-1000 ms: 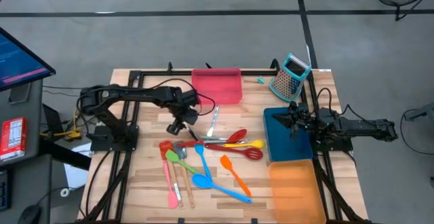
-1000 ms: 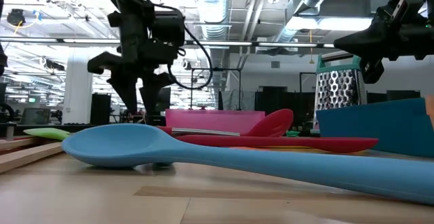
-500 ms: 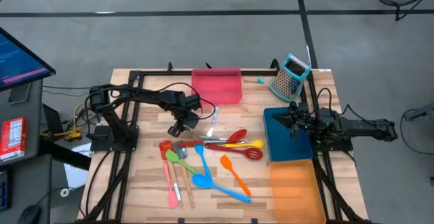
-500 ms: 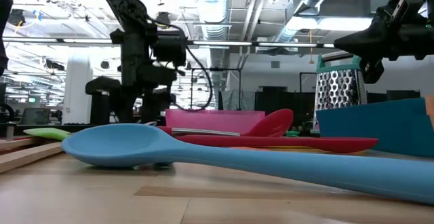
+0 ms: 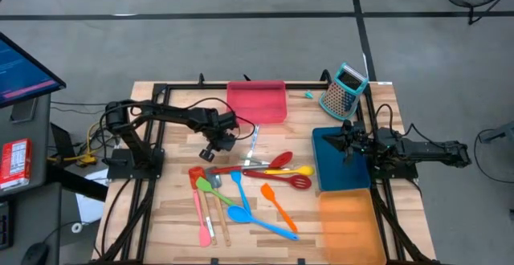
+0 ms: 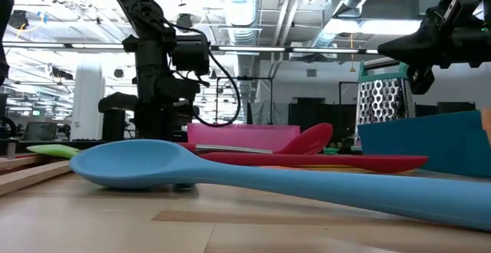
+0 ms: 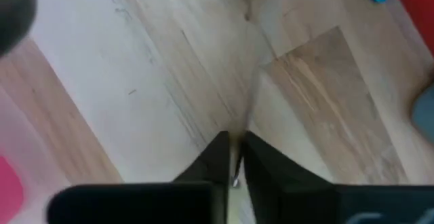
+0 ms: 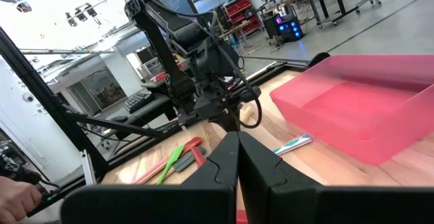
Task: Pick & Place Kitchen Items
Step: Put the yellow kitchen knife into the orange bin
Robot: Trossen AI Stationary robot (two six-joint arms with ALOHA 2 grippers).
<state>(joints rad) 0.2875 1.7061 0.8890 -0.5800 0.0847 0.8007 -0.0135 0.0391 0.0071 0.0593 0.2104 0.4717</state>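
L gripper was down at the table, just beside the near end of the utensil pile, fingers pinched together. In the L wrist view a thin silvery strip showed between the tips; couldn't tell which utensil it was, or if it was truly held.

R gripper hung over the blue tray, well apart from the pile, fingers together, nothing in them.

Utensils lay loose mid-table. Red spoon, a yellow one & a red slotted turner fanned toward the blue tray. Orange spatula & two blue spoons sat nearer the front edge. Green spatula & pink spatula lay on the L side of the pile. A toothbrush-like piece w/ white handle lay just below the pink tray.

Grater stood at the back R corner; orange tray at front R. In the low view, a blue spoon filled the foreground.
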